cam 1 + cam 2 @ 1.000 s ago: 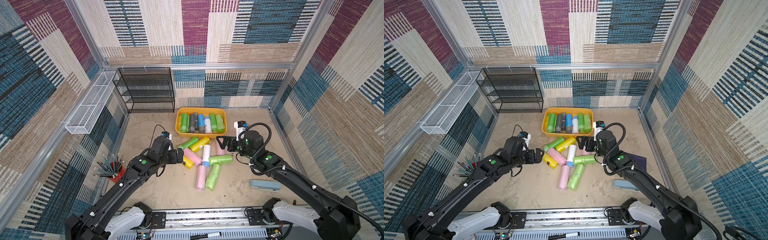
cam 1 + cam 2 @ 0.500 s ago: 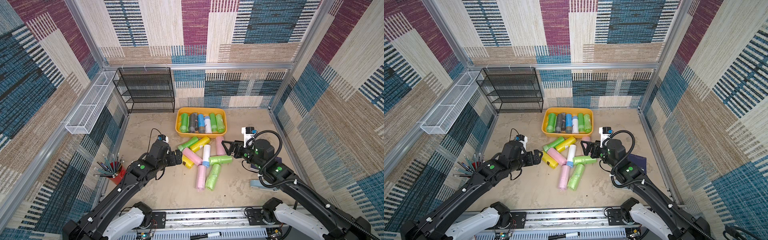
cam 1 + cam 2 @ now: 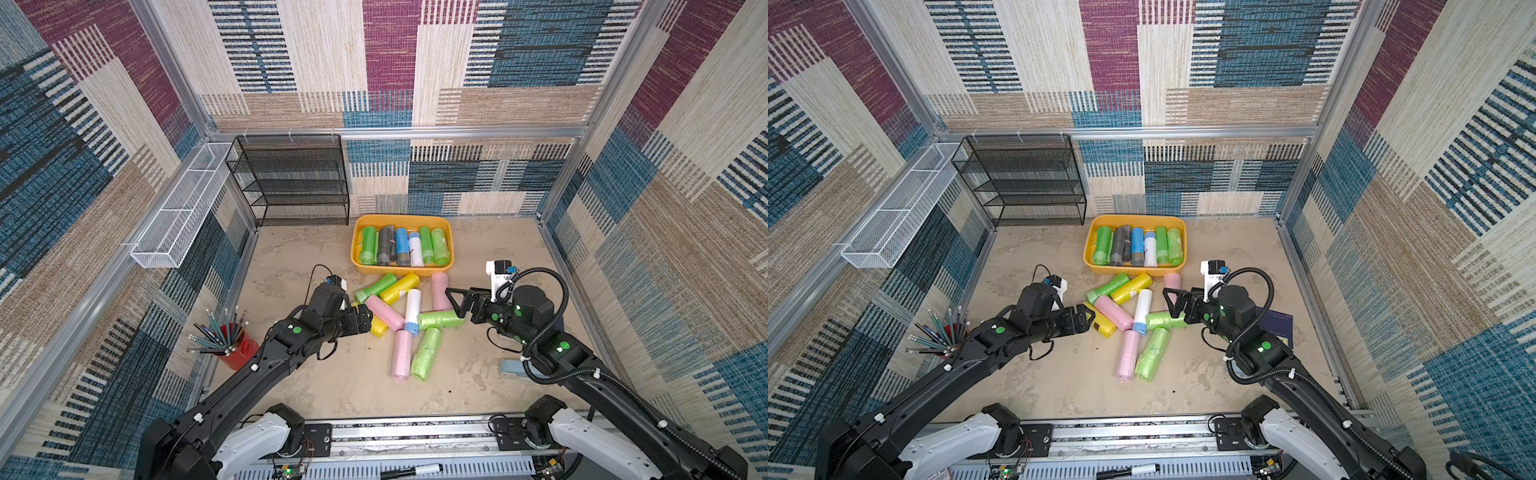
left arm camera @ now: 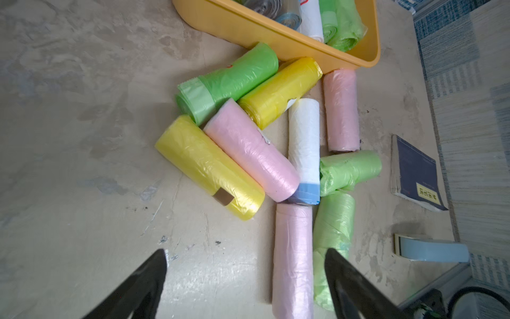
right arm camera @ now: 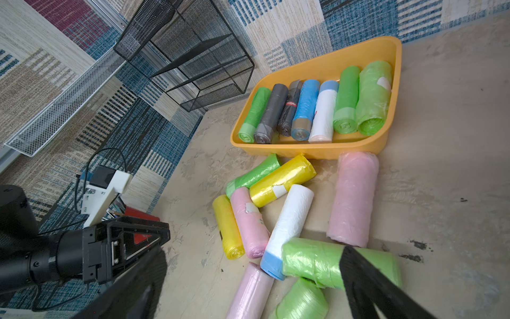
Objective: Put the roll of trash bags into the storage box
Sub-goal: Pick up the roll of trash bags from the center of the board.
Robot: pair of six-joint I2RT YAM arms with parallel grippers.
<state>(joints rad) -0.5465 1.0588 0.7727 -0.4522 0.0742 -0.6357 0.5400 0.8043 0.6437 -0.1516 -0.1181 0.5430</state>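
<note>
Centre frame: left gripper (image 3: 365,319), fingers wide and empty, is hovering at the upper-left end of a diagonal yellow roll (image 3: 379,327); right gripper (image 3: 454,303), equally wide, is hovering beside a green roll (image 3: 440,320).

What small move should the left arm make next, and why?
Probably ease the left hand to the front right and down over the pink plastic-film roll at the front of the pile. The hand's fingers stand wide open with nothing between them, and that roll lies at the pile's edge, just to their right, with nothing on top of it.
</note>
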